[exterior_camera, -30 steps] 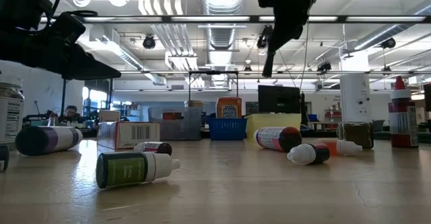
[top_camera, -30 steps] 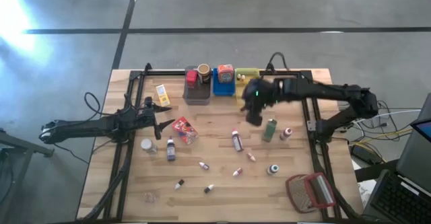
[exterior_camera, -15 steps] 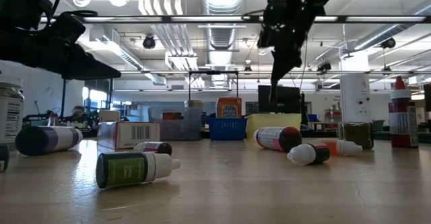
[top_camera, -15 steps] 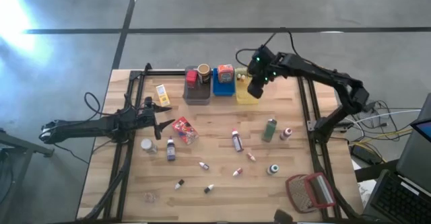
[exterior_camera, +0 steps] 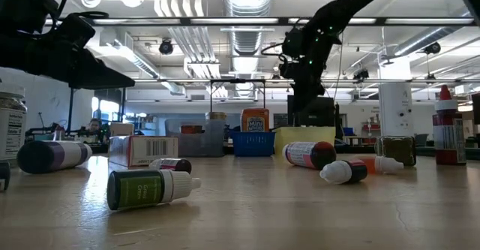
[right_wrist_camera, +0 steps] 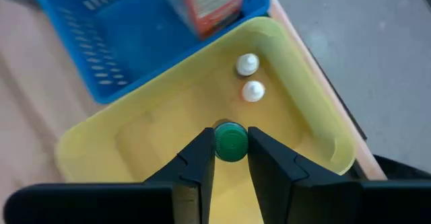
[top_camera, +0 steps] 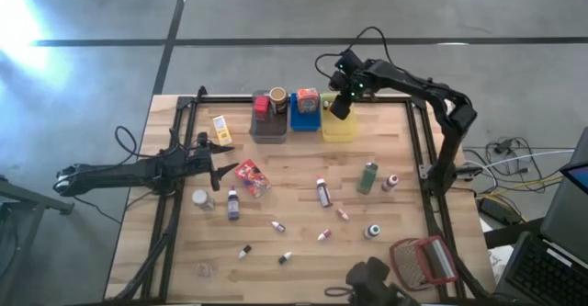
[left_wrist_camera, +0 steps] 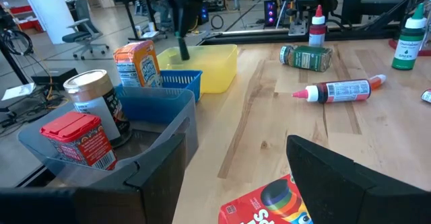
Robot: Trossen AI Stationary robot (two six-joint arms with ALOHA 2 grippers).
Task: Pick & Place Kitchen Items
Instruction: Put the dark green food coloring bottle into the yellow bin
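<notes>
A pale plank table [top_camera: 303, 214] carries everything, with grey concrete floor around it and a workshop with ceiling ducts beyond; over its far edge my right gripper [right_wrist_camera: 230, 158] pinches a small green-capped bottle [right_wrist_camera: 231, 142] between narrowly set fingers, directly above the yellow bin [right_wrist_camera: 306, 116]. My wrist camera looks straight down on the round green cap, so the bottle's long axis runs upright, cap toward me, body hidden beneath it. That view shows two white-capped bottles [right_wrist_camera: 250, 77] already lying inside the bin, and the orange box [right_wrist_camera: 205, 2] in the blue bin [right_wrist_camera: 87, 29] alongside. From overhead the held bottle is hidden, my right gripper [top_camera: 339, 104] reading only as a dark shape over the yellow. My left gripper [top_camera: 220, 162] hangs with fingers parted, holding nothing, just beside the red packet [top_camera: 250, 175]
</notes>
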